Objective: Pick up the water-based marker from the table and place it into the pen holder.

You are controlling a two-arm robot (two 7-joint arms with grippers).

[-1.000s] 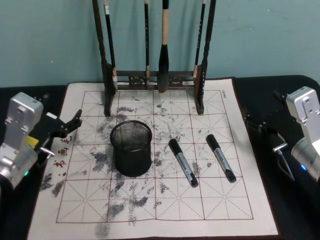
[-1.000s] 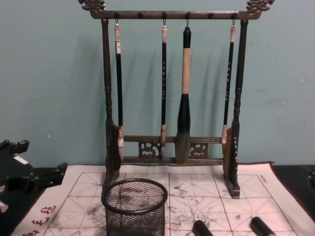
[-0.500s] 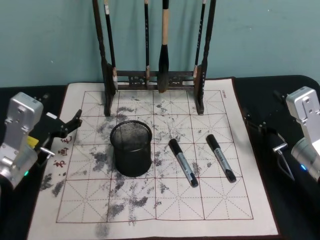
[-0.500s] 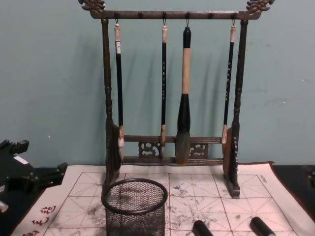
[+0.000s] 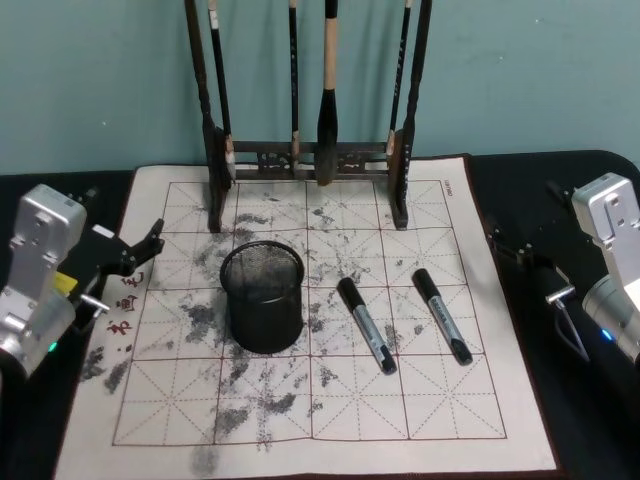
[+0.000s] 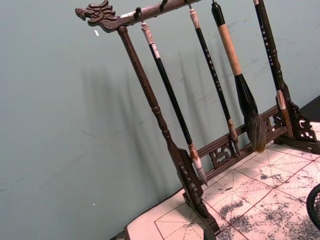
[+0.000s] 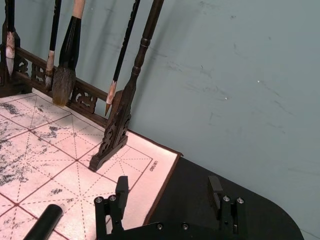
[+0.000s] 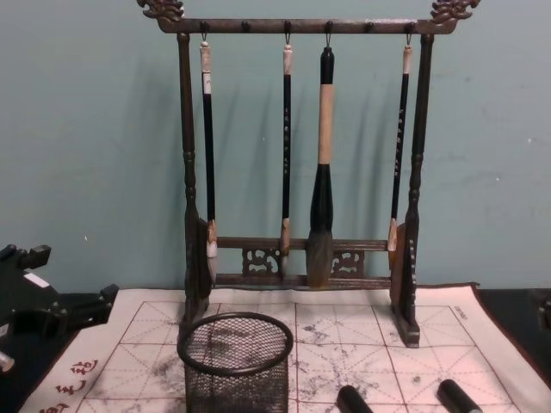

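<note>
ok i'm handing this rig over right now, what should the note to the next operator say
Left gripper: open, empty, at the left edge of the ink-stained white grid mat.
Right gripper: open, empty, over the dark table just off the mat's right edge.
Black wire-mesh pen holder: upright on the mat, left of centre, no marker in it.
Two black markers with grey barrels lie flat on the mat to the holder's right, apart from each other: near marker, far marker.
Done: nothing, neither marker is gripped.
Left: grasp a marker, lift it and drop it into the holder; the right arm looks better placed.
</note>
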